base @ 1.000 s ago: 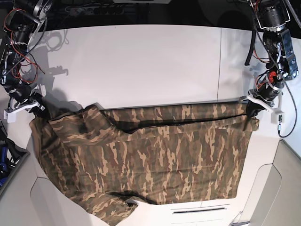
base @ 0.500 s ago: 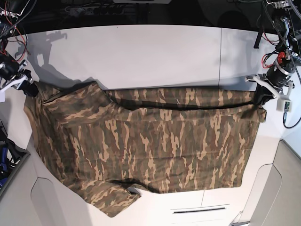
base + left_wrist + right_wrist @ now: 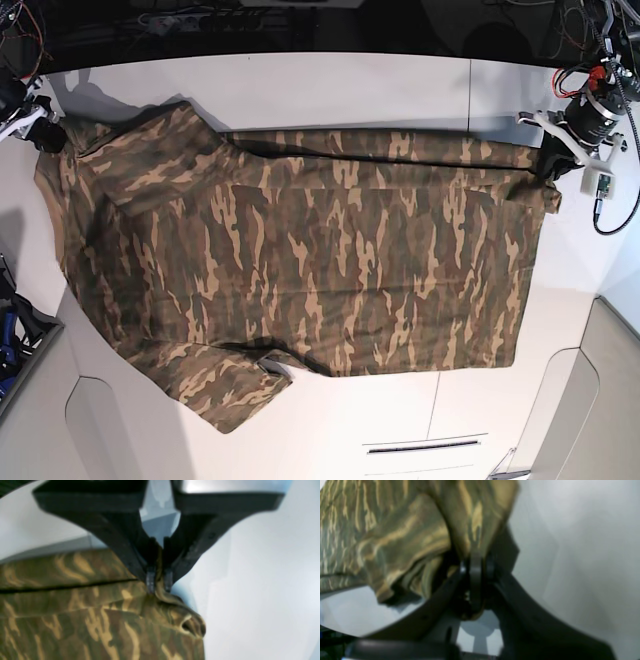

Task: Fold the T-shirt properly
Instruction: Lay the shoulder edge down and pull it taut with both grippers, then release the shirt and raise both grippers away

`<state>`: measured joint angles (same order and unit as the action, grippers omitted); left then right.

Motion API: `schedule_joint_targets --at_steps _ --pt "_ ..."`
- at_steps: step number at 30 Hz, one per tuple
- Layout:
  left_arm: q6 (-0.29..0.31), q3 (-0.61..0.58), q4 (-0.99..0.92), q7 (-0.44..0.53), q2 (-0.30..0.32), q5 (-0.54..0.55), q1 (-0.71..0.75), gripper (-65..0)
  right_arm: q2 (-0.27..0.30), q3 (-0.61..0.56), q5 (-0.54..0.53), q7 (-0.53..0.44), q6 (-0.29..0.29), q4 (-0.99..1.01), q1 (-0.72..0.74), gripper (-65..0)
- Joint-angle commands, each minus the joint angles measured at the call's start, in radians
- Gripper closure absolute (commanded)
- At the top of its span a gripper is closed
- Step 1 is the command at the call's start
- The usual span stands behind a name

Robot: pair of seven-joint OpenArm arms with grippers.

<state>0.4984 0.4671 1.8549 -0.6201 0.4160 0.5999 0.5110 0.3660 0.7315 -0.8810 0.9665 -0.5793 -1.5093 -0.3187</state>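
The T-shirt (image 3: 300, 260) lies spread on the white table (image 3: 330, 95), with its long axis running across the base view from one side to the other. Its far edge is stretched almost straight between the two arms, and the rest of the cloth lies toward the near side of the table, away from both grippers. One sleeve points to the near edge, low in the base view.

The left gripper (image 3: 159, 581) is at the far corner of the shirt on the right side of the base view. In its wrist view the jaws are clenched on a small bunch of the camouflage cloth, and the fabric hangs down from the fingertips in a fold. The right gripper (image 3: 475, 567) is at the opposite far corner, on the left side of the base view. Its jaws are also pressed together, with a thin ridge of cloth caught between them, and the shirt spreads away from it to the one side.

So each arm holds its own corner and neither one is nearer to the middle. In my judgement the coming move depends on this line between the two grips: if both corners travel together toward the near hem, the shirt folds across its short direction and the edge stays straight
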Motion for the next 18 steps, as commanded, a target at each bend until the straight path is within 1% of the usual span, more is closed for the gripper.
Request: schedule_joint_targets --at_steps 1,8,11,15,18 --pt "0.000 0.010 0.028 0.017 0.016 0.009 0.014 0.0 0.021 0.018 -0.026 -0.018 -0.005 -0.019 -0.011 0.0" --pt "-0.001 0.027 0.092 0.015 0.016 0.009 0.078 0.0 0.022 0.079 -0.029 -0.005 -0.005 -0.019 -0.049 0.0" --pt "0.000 0.043 0.100 0.008 0.016 0.009 0.093 0.0 0.022 0.095 -0.063 0.011 -0.005 -0.019 -0.062 0.0" --pt "0.000 0.045 0.100 -0.034 0.016 0.010 0.093 0.0 0.021 0.095 -0.062 0.014 -0.005 -0.019 -0.074 0.0" --pt "0.000 0.045 0.100 -0.047 0.016 0.009 0.093 0.0 0.021 0.095 -0.062 0.014 -0.005 -0.019 -0.075 0.0"
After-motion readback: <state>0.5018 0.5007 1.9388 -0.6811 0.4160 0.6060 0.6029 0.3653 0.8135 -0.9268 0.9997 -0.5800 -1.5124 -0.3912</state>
